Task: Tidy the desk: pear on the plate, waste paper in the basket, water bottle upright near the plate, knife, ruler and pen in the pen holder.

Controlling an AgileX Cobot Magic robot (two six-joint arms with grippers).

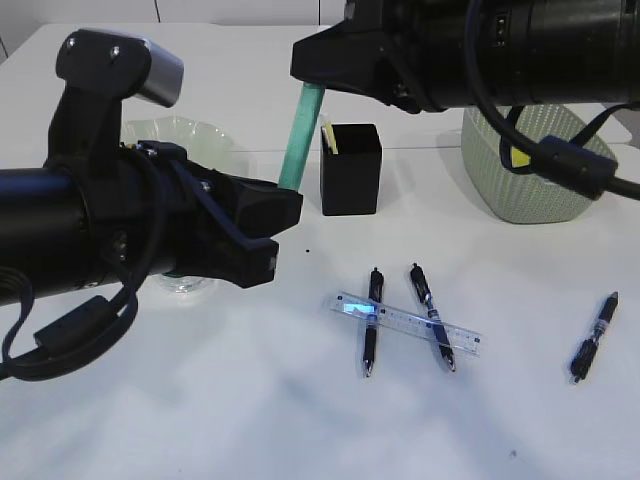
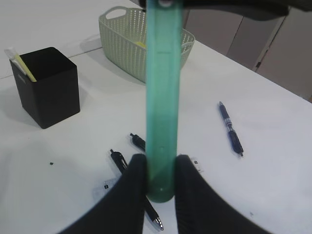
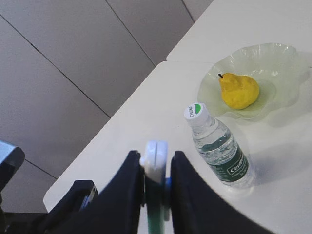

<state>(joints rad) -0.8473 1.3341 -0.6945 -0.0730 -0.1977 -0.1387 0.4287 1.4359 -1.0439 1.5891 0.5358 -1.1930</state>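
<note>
Holding a green object (image 2: 162,102) upright, left end effector (image 2: 158,178) clamps its lower end and right end effector (image 3: 155,168) pinches the top, apparently a handover, with the pen holder (image 1: 350,169) just beyond and below for dropping in.

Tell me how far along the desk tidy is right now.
Done: pear on the plate, bottle upright beside it. In hand: green object, gripped by both left gripper and right gripper, not yet in the pen holder. Left: clear ruler and three pens on the table. Basket contents unclear.
</note>
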